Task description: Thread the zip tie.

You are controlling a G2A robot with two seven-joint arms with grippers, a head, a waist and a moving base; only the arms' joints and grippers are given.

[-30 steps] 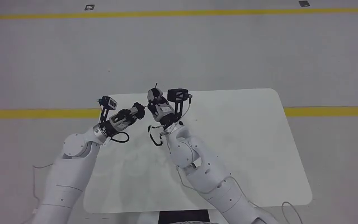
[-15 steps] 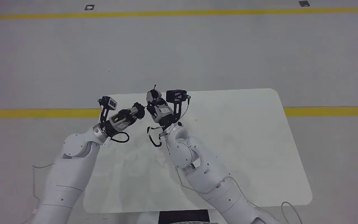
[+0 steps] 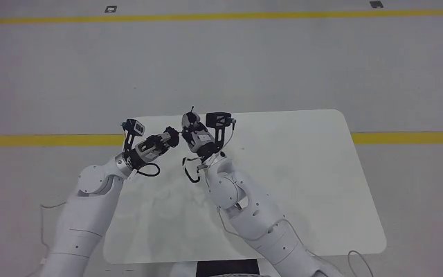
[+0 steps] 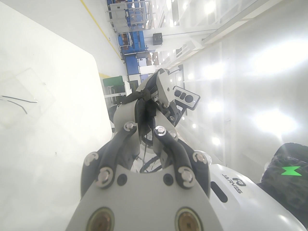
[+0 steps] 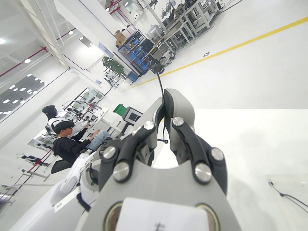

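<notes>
Near the top left corner of the table (image 3: pixel 297 173) in the top view, the right claw (image 5: pixel 164 102) pinches the zip tie (image 5: pixel 159 84) tight, and the left claw (image 4: pixel 145 108) looks clamped on its other end, close by, probably to poke the tail through.

L tool (image 3: pixel 176 135) blocks R tool (image 3: pixel 187 129) leftward.

White table (image 3: pixel 311 173) under me, mid-frame in top view. Yellow floor line (image 3: pixel 401 138) crosses behind it; second yellow line (image 3: pixel 277 15) near upper edge. Green bin (image 5: pixel 119 110), potted plant (image 5: pixel 113 67) in room beyond.
</notes>
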